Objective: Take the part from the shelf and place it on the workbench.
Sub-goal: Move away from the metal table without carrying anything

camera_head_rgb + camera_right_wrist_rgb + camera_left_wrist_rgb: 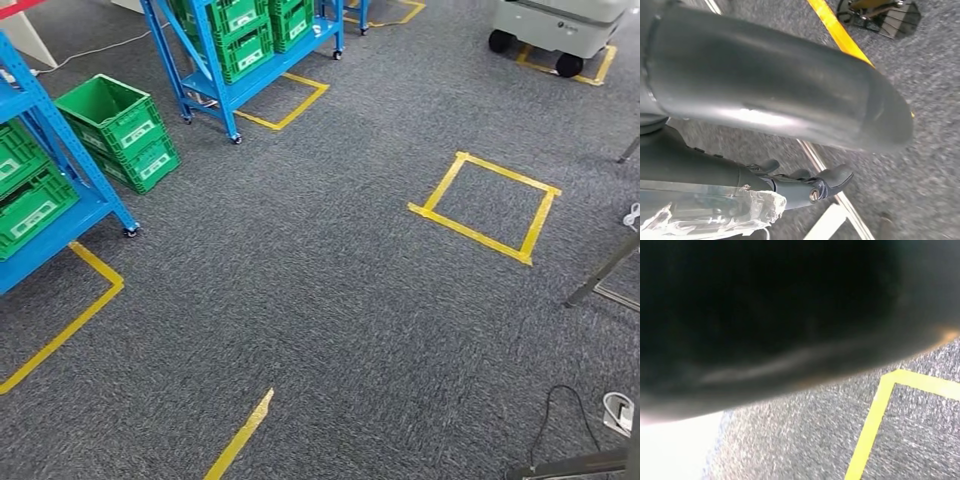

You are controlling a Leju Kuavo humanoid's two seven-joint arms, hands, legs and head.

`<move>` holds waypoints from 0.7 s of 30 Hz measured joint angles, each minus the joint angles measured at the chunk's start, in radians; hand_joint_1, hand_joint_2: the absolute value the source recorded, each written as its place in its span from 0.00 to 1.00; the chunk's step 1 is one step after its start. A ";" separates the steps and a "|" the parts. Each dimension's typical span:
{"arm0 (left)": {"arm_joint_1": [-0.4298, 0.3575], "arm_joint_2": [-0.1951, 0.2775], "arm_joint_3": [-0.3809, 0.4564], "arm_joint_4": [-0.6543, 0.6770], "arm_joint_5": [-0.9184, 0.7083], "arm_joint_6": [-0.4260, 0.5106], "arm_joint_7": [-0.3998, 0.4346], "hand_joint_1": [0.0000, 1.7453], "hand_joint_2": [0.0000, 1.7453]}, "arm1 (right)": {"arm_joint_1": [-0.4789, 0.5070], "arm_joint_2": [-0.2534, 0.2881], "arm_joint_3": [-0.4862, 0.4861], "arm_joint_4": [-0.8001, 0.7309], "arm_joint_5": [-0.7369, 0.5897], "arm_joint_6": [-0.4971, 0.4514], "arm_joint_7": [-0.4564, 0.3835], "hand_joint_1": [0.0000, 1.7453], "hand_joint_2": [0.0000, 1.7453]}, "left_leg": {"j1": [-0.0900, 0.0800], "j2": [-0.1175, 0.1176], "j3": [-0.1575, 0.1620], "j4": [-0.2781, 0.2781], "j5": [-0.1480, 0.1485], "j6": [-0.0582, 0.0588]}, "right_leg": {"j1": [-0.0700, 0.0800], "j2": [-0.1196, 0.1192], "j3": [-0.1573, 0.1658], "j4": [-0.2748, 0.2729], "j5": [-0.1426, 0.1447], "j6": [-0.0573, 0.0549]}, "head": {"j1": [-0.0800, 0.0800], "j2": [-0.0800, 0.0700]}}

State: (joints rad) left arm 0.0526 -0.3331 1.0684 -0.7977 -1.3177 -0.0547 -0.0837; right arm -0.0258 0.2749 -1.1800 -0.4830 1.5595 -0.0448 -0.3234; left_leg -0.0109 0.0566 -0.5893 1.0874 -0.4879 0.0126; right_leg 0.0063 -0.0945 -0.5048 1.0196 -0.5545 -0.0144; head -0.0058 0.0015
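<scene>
the right hand (806, 185) shows in the right wrist view, close behind a thick grey thumb (783, 85) that runs across the picture. its darker fingers (832, 177) lie stretched out and apart from the thumb. against the hand's underside there is a crumpled clear plastic bag (715, 212); what is inside it is too blurred to tell, and whether the hand truly grips the bag cannot be told. beyond the fingertips lies grey carpet (934, 150) with a yellow tape line (836, 30) and a pale strip (836, 220) near the fingers.

the left wrist view is mostly a dark blur; the left hand's state cannot be told from it. past the blur there is carpet and a corner of yellow tape (881, 405).

in the head view a blue shelf (75, 190) on castors stands on the carpet, holding green crates (30, 195) on its lower level; their insides are hidden. just beside that shelf, two green crates are stacked on the floor, and the top crate (113, 115) is open with nothing visible in it. a second blue shelf (226, 90) farther off carries more green crates (245, 40), stacked, contents hidden. a yellow taped square (487, 205) marks the floor, well apart from both shelves. a white wheeled machine (558, 30) stands beyond the square.
</scene>
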 joint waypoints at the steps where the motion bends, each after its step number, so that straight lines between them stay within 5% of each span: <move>1: -0.002 0.000 0.000 0.000 -0.001 0.000 -0.001 0.00 0.00 | 0.001 0.003 0.001 -0.004 0.000 0.003 0.000 0.00 0.00 | -0.007 0.023 0.017 -0.036 0.008 0.009 | 0.003 -0.012 0.003 0.000 -0.005 0.003 | -0.001 0.000; 2: -0.004 0.000 0.001 0.000 -0.002 0.001 -0.001 0.00 0.00 | 0.001 0.005 0.002 -0.006 0.000 0.004 0.000 0.00 0.00 | -0.013 0.035 0.023 -0.052 0.003 0.014 | 0.004 -0.026 0.005 0.000 -0.009 0.007 | 0.000 0.000; 4: -0.004 -0.001 0.002 0.000 -0.002 0.001 -0.001 0.00 0.00 | 0.001 0.006 0.010 -0.009 0.000 0.002 -0.001 0.00 0.00 | -0.013 0.015 0.024 -0.066 0.004 0.015 | 0.005 -0.048 0.011 -0.001 -0.014 0.015 | -0.001 0.000; 6: -0.003 -0.003 0.005 0.000 -0.002 0.001 -0.001 0.00 0.00 | -0.001 0.006 0.020 -0.010 0.000 -0.001 -0.002 0.00 0.00 | -0.004 -0.014 0.029 -0.079 0.012 0.017 | 0.001 -0.005 0.003 0.027 -0.037 0.025 | 0.003 0.000; 8: -0.005 -0.004 0.006 0.001 -0.001 0.002 0.000 0.00 0.00 | 0.002 0.006 0.027 -0.011 0.000 -0.004 -0.002 0.00 0.00 | 0.003 -0.040 0.033 -0.086 0.015 0.019 | -0.006 0.066 -0.045 0.127 -0.086 0.035 | 0.008 0.000; 10: -0.006 -0.005 0.006 0.001 0.004 0.002 0.004 0.00 0.00 | 0.009 0.004 0.033 -0.011 0.000 -0.007 -0.001 0.00 0.00 | 0.005 -0.071 0.034 -0.085 0.015 0.020 | -0.012 0.089 -0.110 0.242 -0.122 0.043 | 0.010 0.000; 11: -0.005 -0.005 0.006 0.002 0.007 0.003 0.007 0.00 0.00 | 0.012 0.003 0.037 -0.011 0.000 -0.009 0.000 0.00 0.00 | 0.007 -0.087 0.035 -0.085 0.014 0.019 | -0.015 0.091 -0.130 0.264 -0.116 0.046 | 0.010 0.000; 13: -0.005 -0.005 0.005 0.002 0.013 0.003 0.011 0.00 0.00 | 0.014 0.002 0.046 -0.011 0.000 -0.015 0.002 0.00 0.00 | 0.012 -0.119 0.040 -0.083 0.011 0.013 | -0.022 0.097 -0.115 0.198 -0.047 0.053 | 0.010 0.000; 15: -0.005 -0.005 0.004 0.002 0.019 0.005 0.015 0.00 0.00 | 0.015 0.001 0.054 -0.011 0.000 -0.018 0.004 0.00 0.00 | 0.015 -0.146 0.041 -0.076 0.005 0.000 | -0.031 0.144 -0.066 0.075 0.016 0.061 | 0.012 0.000; 17: -0.005 -0.003 0.000 0.002 0.022 0.007 0.017 0.00 0.00 | 0.016 0.001 0.062 -0.010 0.000 -0.019 0.006 0.00 0.00 | 0.017 -0.170 0.033 -0.070 0.004 -0.015 | -0.036 0.187 -0.040 0.022 0.025 0.060 | 0.015 0.000; 18: -0.005 -0.003 -0.001 0.002 0.023 0.008 0.017 0.00 0.00 | 0.016 0.001 0.064 -0.010 0.000 -0.020 0.007 0.00 0.00 | 0.018 -0.182 0.027 -0.068 0.007 -0.022 | -0.035 0.189 -0.038 0.019 0.022 0.055 | 0.016 0.000; 19: -0.004 -0.002 -0.002 0.002 0.023 0.009 0.018 0.00 0.00 | 0.017 0.001 0.066 -0.010 0.000 -0.020 0.007 0.00 0.00 | 0.020 -0.193 0.023 -0.069 0.010 -0.028 | -0.035 0.176 -0.037 0.019 0.024 0.048 | 0.015 0.000; 21: -0.003 -0.001 -0.003 0.002 0.023 0.012 0.018 0.00 0.00 | 0.017 0.000 0.070 -0.011 0.000 -0.021 0.007 0.00 0.00 | 0.020 -0.161 0.011 -0.050 -0.002 -0.038 | -0.034 0.150 -0.033 0.013 0.027 0.033 | 0.011 0.000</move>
State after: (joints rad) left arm 0.0491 -0.3345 1.0658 -0.7958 -1.2947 -0.0431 -0.0657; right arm -0.0088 0.2749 -1.1095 -0.4940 1.5596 -0.0663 -0.3162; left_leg 0.0087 -0.1042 -0.5782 1.0370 -0.4895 -0.0252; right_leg -0.0280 0.0552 -0.5374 1.0327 -0.5274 0.0186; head 0.0050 0.0015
